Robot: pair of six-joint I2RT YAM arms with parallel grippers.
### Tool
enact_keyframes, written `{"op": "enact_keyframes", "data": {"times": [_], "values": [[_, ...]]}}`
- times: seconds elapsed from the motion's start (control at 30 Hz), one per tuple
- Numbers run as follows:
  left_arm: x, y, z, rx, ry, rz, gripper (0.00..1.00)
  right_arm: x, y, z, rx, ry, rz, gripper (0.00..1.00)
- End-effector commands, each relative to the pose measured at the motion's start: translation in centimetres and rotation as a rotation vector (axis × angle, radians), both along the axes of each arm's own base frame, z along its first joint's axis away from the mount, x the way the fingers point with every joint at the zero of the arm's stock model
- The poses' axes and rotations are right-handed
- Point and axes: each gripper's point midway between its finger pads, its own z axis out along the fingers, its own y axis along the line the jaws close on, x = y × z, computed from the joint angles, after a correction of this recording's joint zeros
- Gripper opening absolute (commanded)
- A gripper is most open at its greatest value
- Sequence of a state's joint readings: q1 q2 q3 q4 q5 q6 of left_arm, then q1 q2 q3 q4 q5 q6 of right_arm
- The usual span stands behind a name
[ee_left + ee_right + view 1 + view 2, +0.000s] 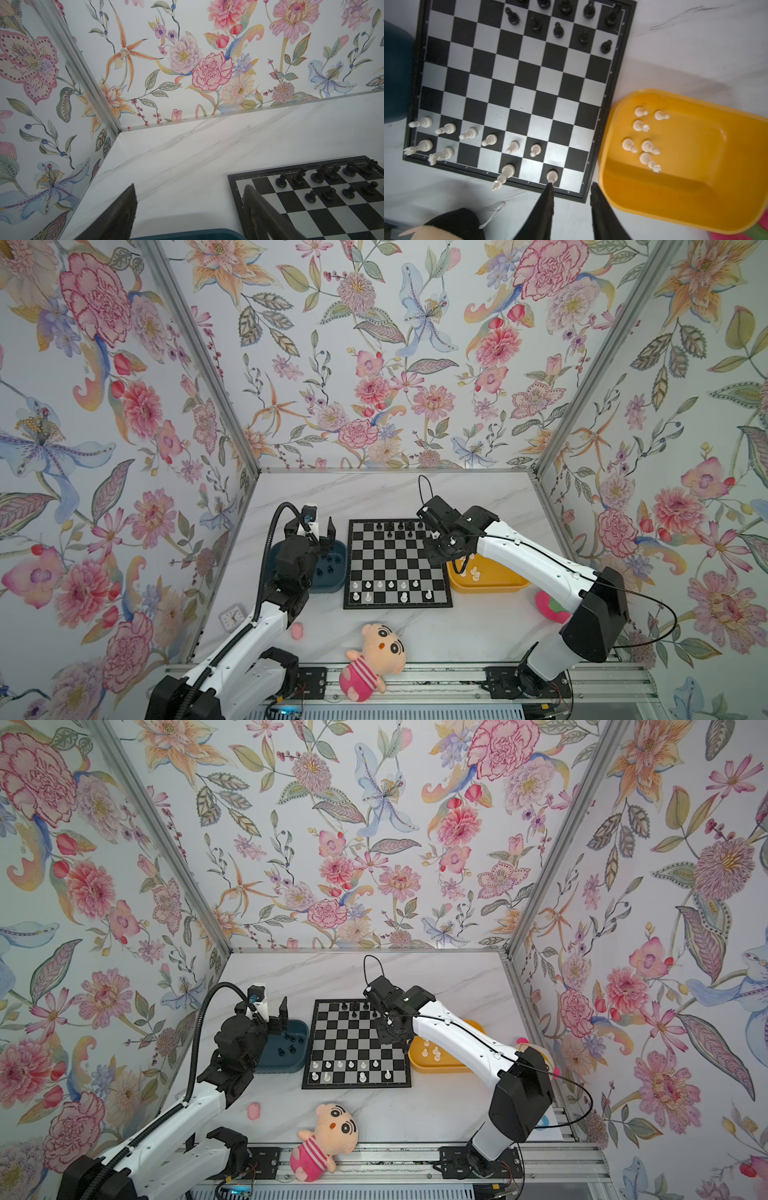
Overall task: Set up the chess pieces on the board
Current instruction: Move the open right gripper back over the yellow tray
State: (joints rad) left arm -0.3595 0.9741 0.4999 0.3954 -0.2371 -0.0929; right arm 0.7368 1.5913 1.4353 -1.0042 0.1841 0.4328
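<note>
row: left tray [329,588], board [397,564], right tray [498,578] | front: doll [374,659] | chess pieces [368,585]: on board, in trays

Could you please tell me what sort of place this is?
Most likely a robot test booth rather than a home: floral walls held in aluminium posts, two arms bolted to a rail along a marble-look table, a chessboard between them.

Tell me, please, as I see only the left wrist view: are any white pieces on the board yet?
Observer: Yes, ten white pieces stand in the board's two rows nearest the robot.
Operator: Are any waiting elsewhere?
Observer: Six more sit in the yellow tray right of the board.
Operator: And the right gripper?
Observer: The right gripper is open and empty, above the board's right side.
</note>
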Motion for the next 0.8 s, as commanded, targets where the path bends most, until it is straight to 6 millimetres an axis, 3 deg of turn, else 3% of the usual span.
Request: {"op": "enact_keyframes", "data": {"times": [0.0, 0.1, 0.27, 0.77], "values": [[0.7, -0.1, 1.3, 0.005, -0.007, 0.017, 0.82, 0.3, -3.5, -0.7, -0.074, 0.027, -0.009, 0.32], [1.3, 0.0, 1.5, 0.01, 0.001, 0.036, 0.82, 1.5, -6.3, -1.5, -0.093, 0.051, -0.055, 0.32], [2.2, 0.0, 2.2, 0.015, 0.005, 0.059, 0.82, 3.0, -8.5, -3.4, -0.068, 0.088, -0.096, 0.32], [5.8, -1.5, 1.8, 0.026, 0.07, 0.051, 0.82, 3.4, -10.9, -8.9, -0.046, 0.218, -0.141, 0.28]]}}
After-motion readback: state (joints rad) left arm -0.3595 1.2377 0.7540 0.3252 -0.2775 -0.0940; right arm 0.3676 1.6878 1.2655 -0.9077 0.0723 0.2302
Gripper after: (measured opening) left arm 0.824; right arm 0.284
